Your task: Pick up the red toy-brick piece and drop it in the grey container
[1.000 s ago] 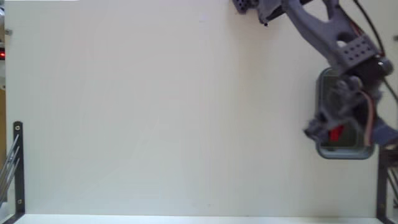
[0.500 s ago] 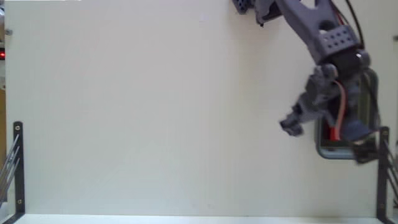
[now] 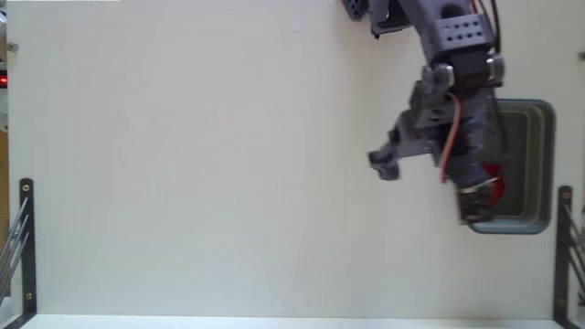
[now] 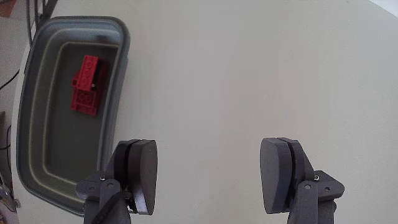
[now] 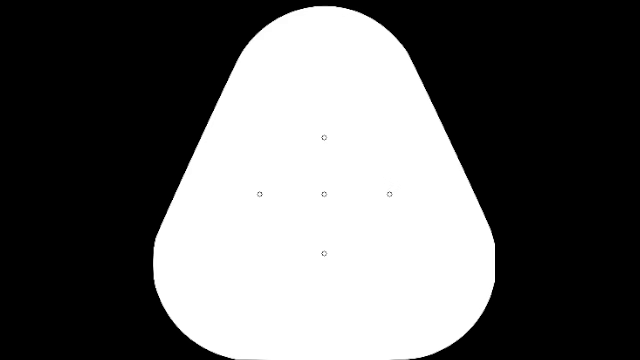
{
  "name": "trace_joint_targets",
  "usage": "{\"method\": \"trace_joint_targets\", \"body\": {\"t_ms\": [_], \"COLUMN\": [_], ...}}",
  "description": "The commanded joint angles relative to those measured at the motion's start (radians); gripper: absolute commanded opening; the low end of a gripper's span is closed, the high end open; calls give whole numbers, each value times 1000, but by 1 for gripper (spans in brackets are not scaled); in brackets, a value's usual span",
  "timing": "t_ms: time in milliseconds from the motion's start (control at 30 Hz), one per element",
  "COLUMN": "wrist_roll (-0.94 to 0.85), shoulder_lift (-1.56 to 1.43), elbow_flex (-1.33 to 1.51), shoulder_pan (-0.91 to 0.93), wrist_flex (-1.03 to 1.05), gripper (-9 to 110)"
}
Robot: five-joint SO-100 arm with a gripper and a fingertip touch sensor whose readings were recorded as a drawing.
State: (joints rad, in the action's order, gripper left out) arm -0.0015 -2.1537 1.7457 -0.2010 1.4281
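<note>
The red toy-brick piece (image 4: pixel 86 84) lies flat inside the grey container (image 4: pixel 124 46), in its upper half in the wrist view. In the fixed view only a sliver of the red toy-brick piece (image 3: pixel 494 184) shows past the arm, inside the grey container (image 3: pixel 547 164) at the right. My gripper (image 3: pixel 430 187) hangs over the white table just left of the container, open wide and empty. In the wrist view the gripper (image 4: pixel 211 177) frames bare table between its two dark fingers (image 4: pixel 144 174), with the container off to the left.
Black metal brackets stand at the table's left edge (image 3: pixel 26 245) and right edge (image 3: pixel 562 247). The arm's base (image 3: pixel 366 9) sits at the top. A wide stretch of white table (image 3: pixel 201 164) spreads to the left.
The gripper has swung left, from over the container to the table beside it. The red piece stays behind in the container.
</note>
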Motion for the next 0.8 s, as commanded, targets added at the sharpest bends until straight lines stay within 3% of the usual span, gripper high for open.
{"method": "trace_joint_targets", "body": {"t_ms": [0,767], "wrist_roll": [2,2], "shoulder_lift": [-97,-310], "elbow_flex": [26,238], "shoulder_pan": [26,189], "wrist_flex": [1,2], "gripper": [110,110]}}
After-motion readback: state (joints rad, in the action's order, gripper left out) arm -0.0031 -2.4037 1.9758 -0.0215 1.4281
